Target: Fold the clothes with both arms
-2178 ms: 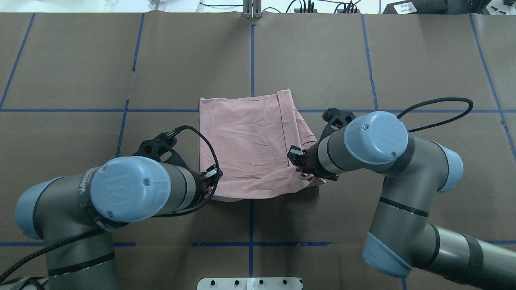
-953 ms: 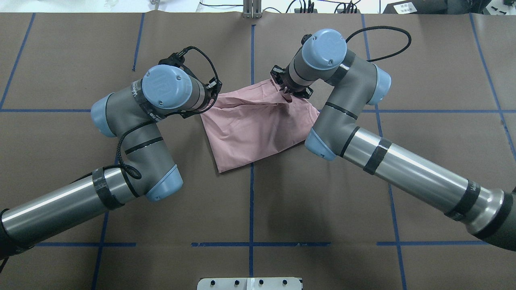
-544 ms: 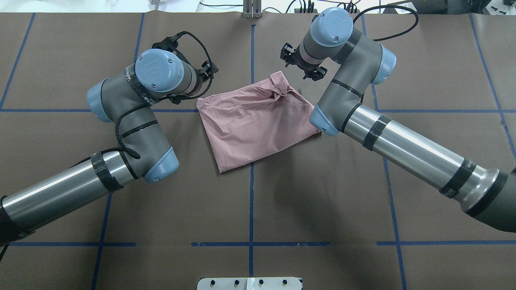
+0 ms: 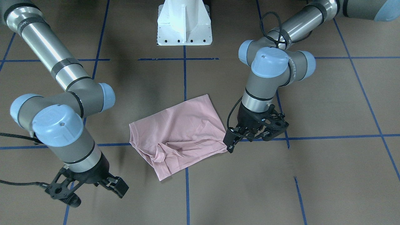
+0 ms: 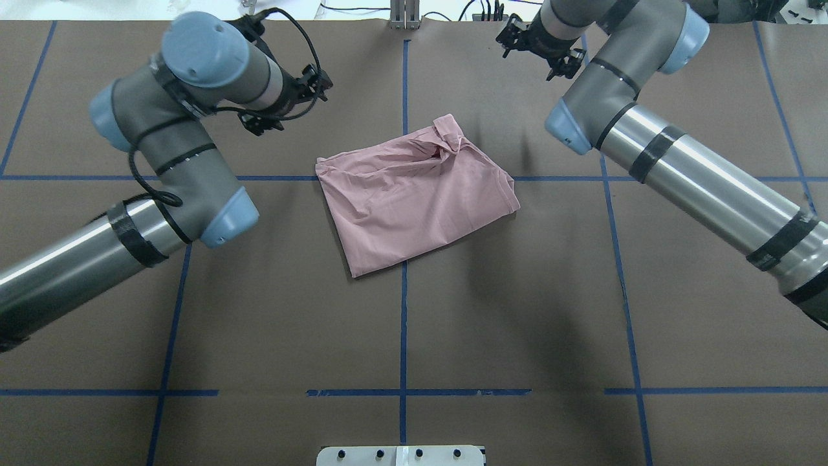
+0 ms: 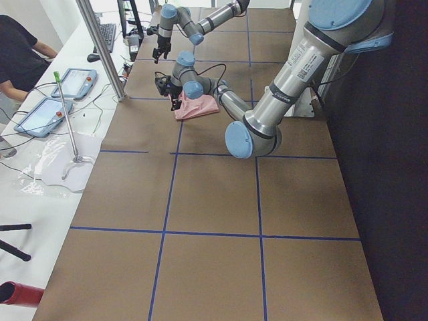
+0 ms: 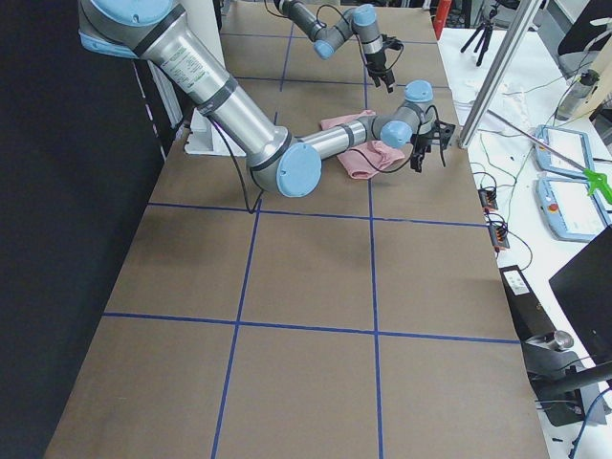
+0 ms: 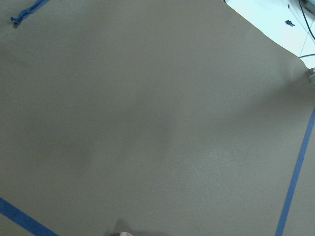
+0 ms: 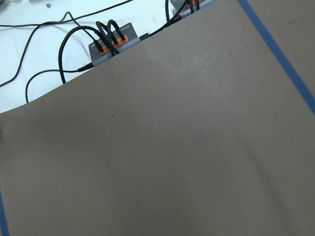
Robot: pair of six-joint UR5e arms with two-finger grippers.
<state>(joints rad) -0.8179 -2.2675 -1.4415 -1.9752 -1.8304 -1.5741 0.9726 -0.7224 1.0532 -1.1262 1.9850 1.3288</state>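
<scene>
The pale pink T-shirt point(image 5: 414, 194) lies folded in a rough skewed rectangle at the table's middle, plain side up, print hidden. A rumpled bunch point(image 5: 446, 139) sits at its far edge. It also shows in the front-facing view point(image 4: 181, 134). My left gripper point(image 5: 288, 102) is open and empty, raised off the shirt's far left corner; it also shows in the front-facing view point(image 4: 253, 133). My right gripper point(image 5: 535, 50) is open and empty, raised near the table's far edge, also seen in the front-facing view point(image 4: 92, 192). Both wrist views show mostly brown paper.
Brown paper with blue tape lines point(image 5: 403, 323) covers the table. The white pedestal base point(image 5: 401, 455) stands at the near edge. A metal post point(image 5: 404, 13), cables and a power box point(image 9: 110, 42) lie past the far edge. An operator point(image 6: 20, 53) sits beside the table.
Both grippers took the shirt's near edge over to its far edge, folding it in half. They let go, opened and moved away toward the far edge.
</scene>
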